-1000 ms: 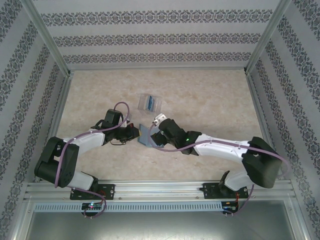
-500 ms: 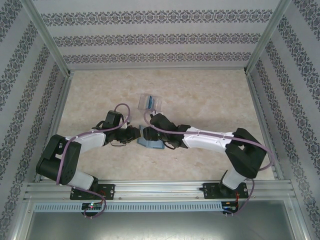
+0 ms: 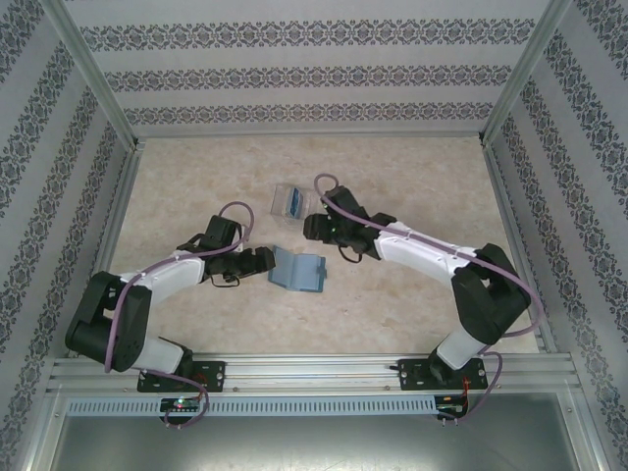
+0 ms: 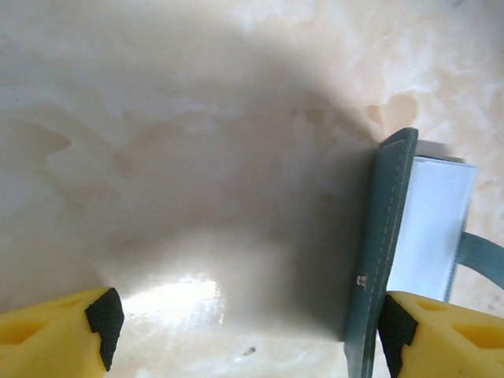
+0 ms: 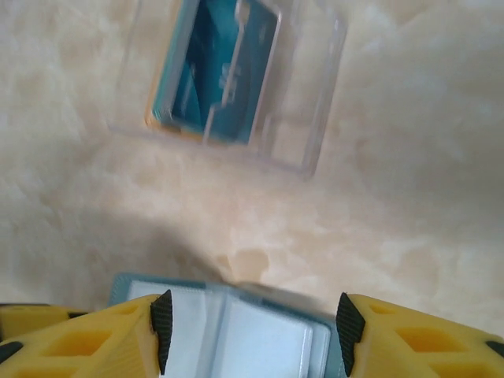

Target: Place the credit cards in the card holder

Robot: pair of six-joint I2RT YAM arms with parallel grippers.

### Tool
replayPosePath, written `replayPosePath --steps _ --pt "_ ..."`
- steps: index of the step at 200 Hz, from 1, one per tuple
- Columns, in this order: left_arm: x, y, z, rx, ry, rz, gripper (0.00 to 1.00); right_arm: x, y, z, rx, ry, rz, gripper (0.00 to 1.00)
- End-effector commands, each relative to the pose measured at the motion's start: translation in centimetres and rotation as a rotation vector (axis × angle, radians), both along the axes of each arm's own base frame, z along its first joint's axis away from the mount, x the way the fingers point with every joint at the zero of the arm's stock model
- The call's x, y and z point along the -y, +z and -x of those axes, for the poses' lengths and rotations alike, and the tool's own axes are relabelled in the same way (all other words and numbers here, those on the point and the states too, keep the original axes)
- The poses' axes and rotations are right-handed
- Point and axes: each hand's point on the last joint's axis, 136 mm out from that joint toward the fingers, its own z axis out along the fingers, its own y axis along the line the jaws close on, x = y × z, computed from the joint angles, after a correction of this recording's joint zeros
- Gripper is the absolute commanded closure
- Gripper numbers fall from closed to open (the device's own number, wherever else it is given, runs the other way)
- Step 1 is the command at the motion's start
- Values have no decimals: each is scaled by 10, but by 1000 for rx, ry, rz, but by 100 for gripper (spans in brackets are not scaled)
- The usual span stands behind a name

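Nearest the arm bases, the left claw (image 4: 248, 335) hangs low over the worktop (image 4: 197, 157) with its jaws spread wide and nothing between them but bare surface; one of its fingers sits just beside, perhaps touching, the edge of the open wallet (image 3: 299, 272), so a sideways drift or a careless closing there could snag that edge and drag the wallet across the worktop; just beyond, the right claw (image 5: 253, 327) is only partly open and also empty, poised above the wallet's far edge and pointed at the card holder (image 5: 315, 102); the holder lies close ahead of it, with the blue card (image 5: 216, 75) resting inside and a sliver of what looks like the orange-tan card (image 5: 155, 122) showing beneath its corner, though the wrist view is too blurred to be sure; if both cards are indeed in, the main danger is the right claw itself; the clear holder looks light and unanchored, so a forward nudge or a low pass could shove or tip it and spill the cards back out; a retreat upward seems safer than one along the surface.
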Motion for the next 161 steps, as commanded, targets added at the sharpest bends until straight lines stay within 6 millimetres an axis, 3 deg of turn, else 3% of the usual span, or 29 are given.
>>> replayPosePath --steps 1,30,56,82,101,132,161 --pt "-12 -12 4 -37 -25 -115 14 -2 14 7 -11 26 -19 40" --pt "-23 -7 -3 -64 -47 -218 14 6 26 -3 -4 -4 -7 40" --pt "-17 4 -9 -76 -92 -219 13 9 37 -14 9 -9 -20 40" --pt "-28 -4 -8 -109 -87 -289 13 14 39 -22 21 -8 11 40" --pt "-19 0 -8 -105 -71 -224 13 22 42 -22 23 -25 -7 40" --pt "-12 34 -20 -22 -40 -173 10 49 45 -21 72 -69 43 39" --pt "-7 87 -39 115 -15 -133 3 79 44 -19 104 -108 93 39"
